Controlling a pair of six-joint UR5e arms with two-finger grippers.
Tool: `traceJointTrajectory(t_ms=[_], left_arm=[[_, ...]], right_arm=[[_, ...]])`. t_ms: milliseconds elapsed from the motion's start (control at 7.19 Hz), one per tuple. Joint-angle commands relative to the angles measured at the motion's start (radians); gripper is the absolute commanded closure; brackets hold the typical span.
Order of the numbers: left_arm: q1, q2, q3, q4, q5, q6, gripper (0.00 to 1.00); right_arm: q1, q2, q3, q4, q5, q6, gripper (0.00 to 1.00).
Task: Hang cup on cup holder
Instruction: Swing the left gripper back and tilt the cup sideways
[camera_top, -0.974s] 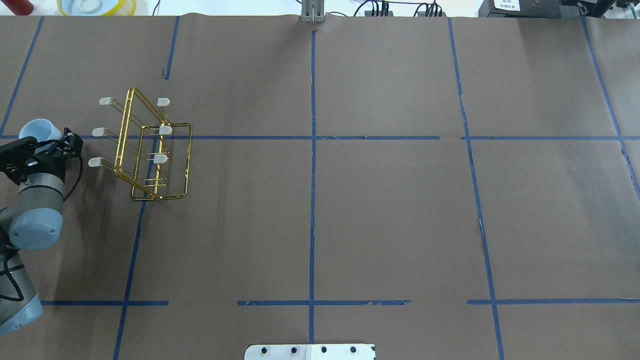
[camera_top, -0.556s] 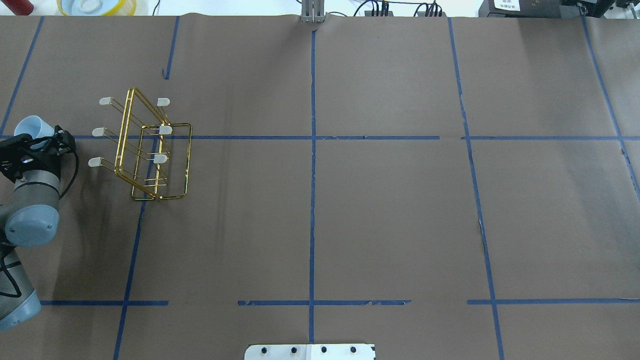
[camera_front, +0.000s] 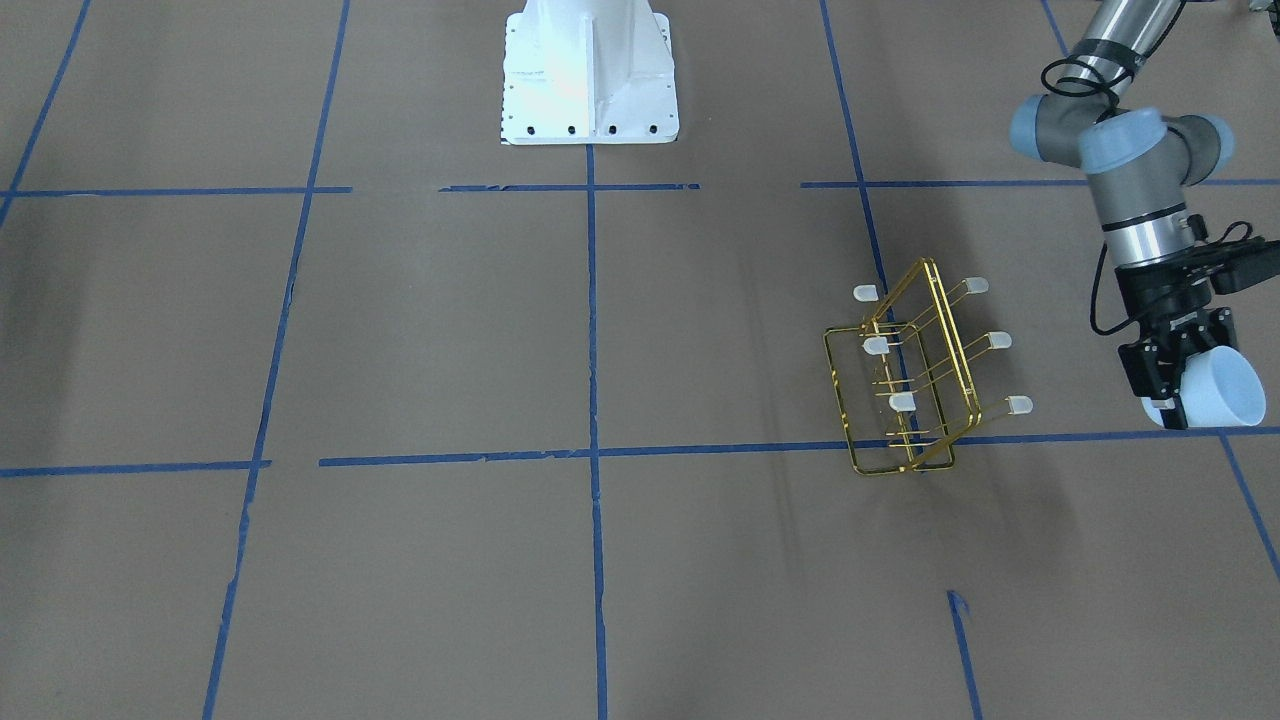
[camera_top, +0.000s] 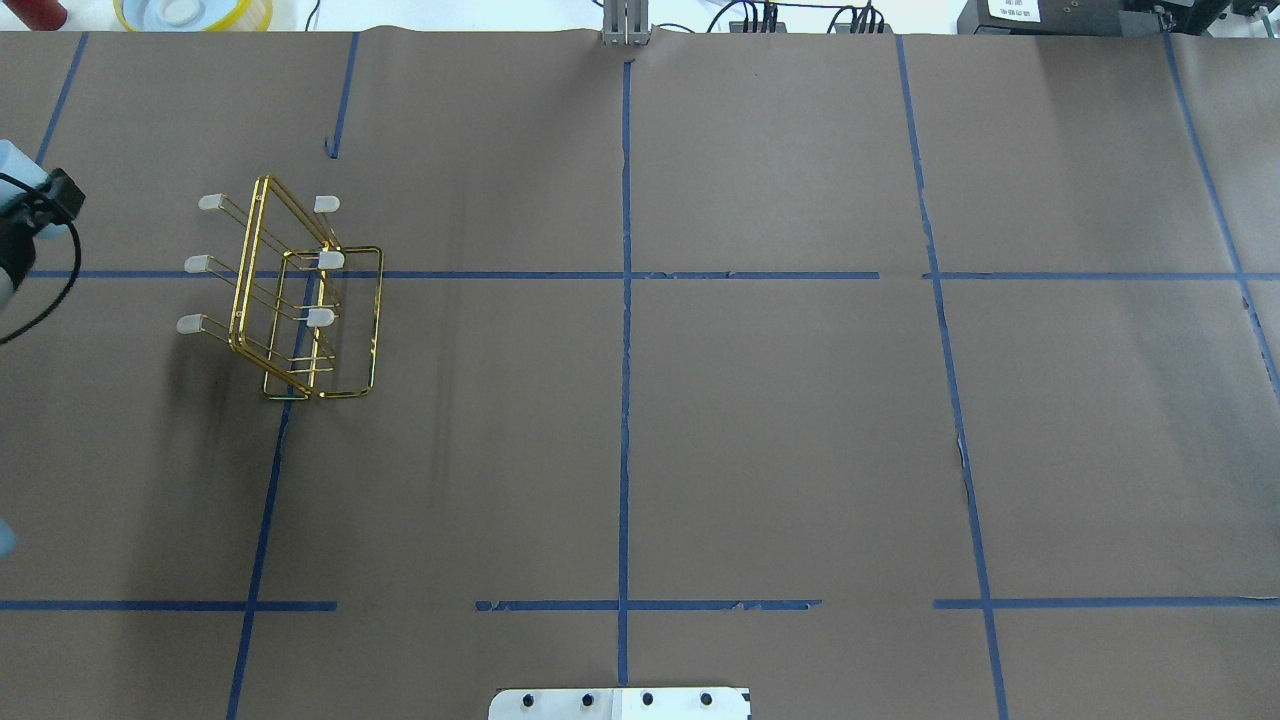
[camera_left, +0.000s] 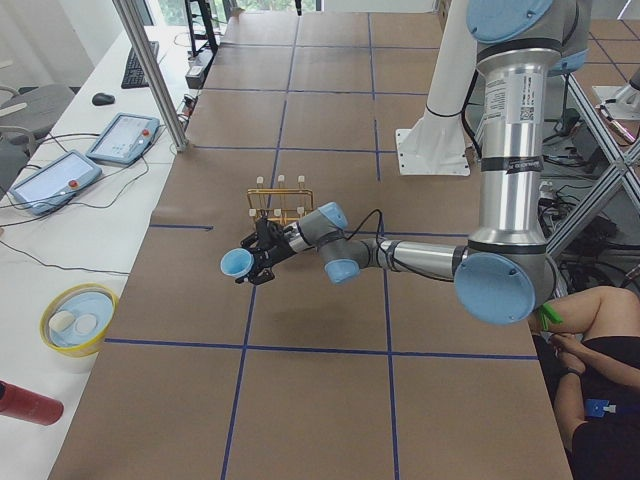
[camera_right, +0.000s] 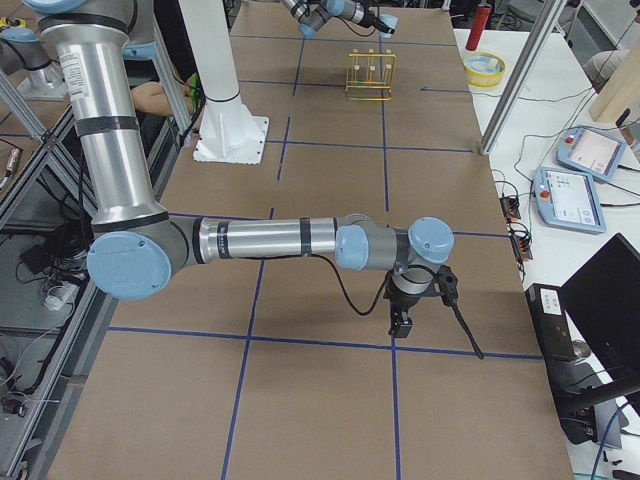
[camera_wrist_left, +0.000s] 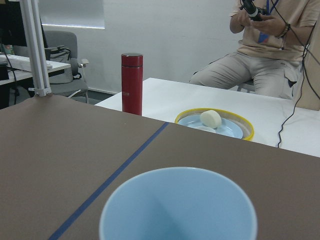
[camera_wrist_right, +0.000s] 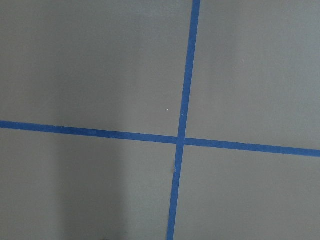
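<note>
The pale blue cup (camera_front: 1225, 395) is held in my left gripper (camera_front: 1180, 375), which is shut on it. The cup is tipped on its side above the table, beyond the rack's outer side, and its mouth points away from the rack. The left wrist view shows its open rim (camera_wrist_left: 177, 205). In the overhead view only a sliver of the cup (camera_top: 10, 158) and gripper (camera_top: 40, 200) shows at the left edge. The gold wire cup holder (camera_front: 910, 385) (camera_top: 290, 300) stands upright with nothing on its prongs. My right gripper (camera_right: 405, 315) hangs low over bare table far away; I cannot tell whether it is open or shut.
The white robot base (camera_front: 588, 75) stands at the table's near middle. A yellow-rimmed bowl (camera_wrist_left: 215, 122) and a red bottle (camera_wrist_left: 132, 82) stand on the white side table beyond the far edge, at the left. A person (camera_wrist_left: 265, 55) sits there.
My left arm has swung further left and away from me with the cup. It has gone almost out of the overhead view. The rack has not moved.
</note>
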Motion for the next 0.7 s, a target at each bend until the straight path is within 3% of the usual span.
traceJointTrajectory(t_ms=[0, 278, 556], left_arm=[[-0.188, 0.053, -0.068, -0.194, -0.327, 0.042, 1.00], [-0.228, 0.139, -0.187, -0.243, -0.422, 0.031, 1.00], [-0.228, 0.137, -0.270, -0.245, -0.421, -0.199, 1.00]], right_arm=[[0.000, 0.000, 0.000, 0.000, 0.000, 0.000, 0.00], [-0.002, 0.000, 0.000, -0.001, 0.000, 0.000, 0.00], [0.000, 0.000, 0.000, 0.000, 0.000, 0.000, 0.00]])
